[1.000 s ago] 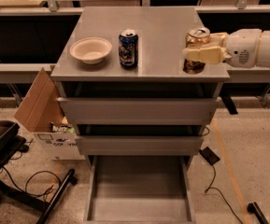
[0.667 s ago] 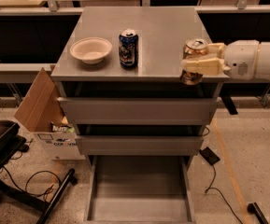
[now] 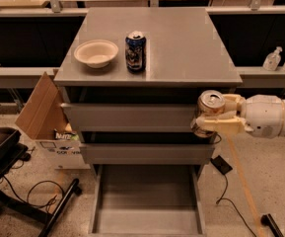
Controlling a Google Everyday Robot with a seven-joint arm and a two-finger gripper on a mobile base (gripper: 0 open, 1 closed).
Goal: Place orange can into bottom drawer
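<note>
My gripper [image 3: 212, 116] reaches in from the right and is shut on the orange can [image 3: 210, 104], whose silver top faces up. I hold the can upright in front of the cabinet's right edge, level with the top drawer front, below the cabinet top. The bottom drawer [image 3: 147, 201] is pulled out below and to the left of the can, its flat grey floor bare.
A dark blue can [image 3: 135, 51] and a white bowl [image 3: 96, 53] stand on the cabinet top [image 3: 181, 43]. Two upper drawers [image 3: 132, 117] are closed. An open cardboard box [image 3: 46, 117] sits left of the cabinet. A chair base and cables lie at lower left.
My gripper has carried the orange can off the cabinet top's right edge and down in front of the cabinet, to the level of the top drawer.
</note>
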